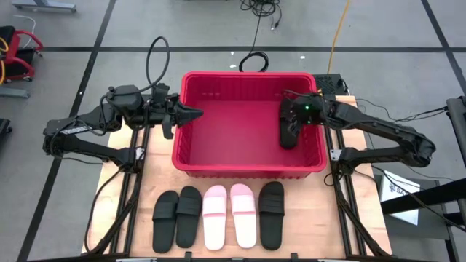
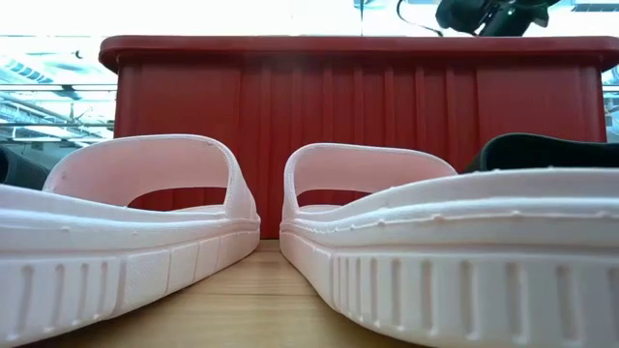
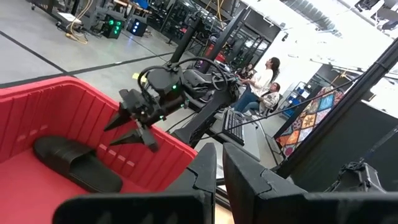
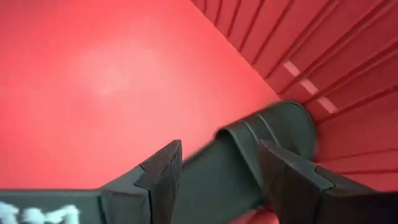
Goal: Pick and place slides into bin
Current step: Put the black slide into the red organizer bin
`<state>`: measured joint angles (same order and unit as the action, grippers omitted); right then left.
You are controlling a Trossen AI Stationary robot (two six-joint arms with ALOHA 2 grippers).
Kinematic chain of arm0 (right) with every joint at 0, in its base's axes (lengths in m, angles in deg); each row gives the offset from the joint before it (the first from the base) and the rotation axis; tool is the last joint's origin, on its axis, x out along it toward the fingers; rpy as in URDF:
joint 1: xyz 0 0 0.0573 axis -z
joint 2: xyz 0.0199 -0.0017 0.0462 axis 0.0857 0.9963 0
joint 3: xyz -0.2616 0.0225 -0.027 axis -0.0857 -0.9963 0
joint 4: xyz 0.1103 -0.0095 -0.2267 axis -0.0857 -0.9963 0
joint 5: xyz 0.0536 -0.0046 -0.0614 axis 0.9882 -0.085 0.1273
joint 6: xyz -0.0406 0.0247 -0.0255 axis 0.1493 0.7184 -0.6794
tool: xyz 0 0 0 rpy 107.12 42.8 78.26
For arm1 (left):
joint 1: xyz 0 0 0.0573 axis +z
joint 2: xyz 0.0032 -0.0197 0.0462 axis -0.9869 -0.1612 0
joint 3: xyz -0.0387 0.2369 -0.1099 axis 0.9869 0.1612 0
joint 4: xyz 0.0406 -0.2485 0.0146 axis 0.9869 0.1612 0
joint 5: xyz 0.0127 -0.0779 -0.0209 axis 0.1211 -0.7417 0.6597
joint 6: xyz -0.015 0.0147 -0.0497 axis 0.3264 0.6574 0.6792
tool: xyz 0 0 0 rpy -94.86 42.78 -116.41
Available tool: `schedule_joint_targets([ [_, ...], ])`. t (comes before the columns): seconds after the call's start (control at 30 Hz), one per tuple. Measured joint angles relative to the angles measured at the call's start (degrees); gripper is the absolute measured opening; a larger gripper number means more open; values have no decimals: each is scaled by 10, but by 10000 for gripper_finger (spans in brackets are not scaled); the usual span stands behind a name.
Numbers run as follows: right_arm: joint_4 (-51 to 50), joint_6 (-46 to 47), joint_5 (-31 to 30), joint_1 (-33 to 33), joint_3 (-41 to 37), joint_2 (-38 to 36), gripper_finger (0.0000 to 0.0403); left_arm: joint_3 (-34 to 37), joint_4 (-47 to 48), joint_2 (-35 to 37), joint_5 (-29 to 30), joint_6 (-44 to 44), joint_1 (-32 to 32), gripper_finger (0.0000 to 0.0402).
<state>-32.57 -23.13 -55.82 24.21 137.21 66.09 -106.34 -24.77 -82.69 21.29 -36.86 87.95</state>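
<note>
Wooden tabletop carried the red bin (image 1: pixel 251 164), and one black slide (image 1: pixel 289 129) already lay flat on its floor against the right wall. Your right end effector (image 4: pixel 221 165) hung just above that slide with its fingers wide and empty, so you needed to lift straight up clear of the rim. Five slides (image 1: pixel 218 215) waited in a row before the bin. Your left end effector (image 1: pixel 195 114) idled narrow over the bin's left rim.

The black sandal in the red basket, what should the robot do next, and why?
Probably lift the right tool straight up out of the basket. Its jaws are open and the black sandal already lies on the basket floor, while five sandals wait on the table.
</note>
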Motion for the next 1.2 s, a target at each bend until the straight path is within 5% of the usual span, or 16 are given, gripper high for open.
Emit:
schedule_joint_targets([
  [0.33, 107, 64, 105, 0, 0, -32, 201, 0, 0, 0, -4, 0, 0, 26],
  [1.2, 162, 143, 104, -108, 124, -48, 201, 0, 15, 0, -10, -2, 0, 26],
])
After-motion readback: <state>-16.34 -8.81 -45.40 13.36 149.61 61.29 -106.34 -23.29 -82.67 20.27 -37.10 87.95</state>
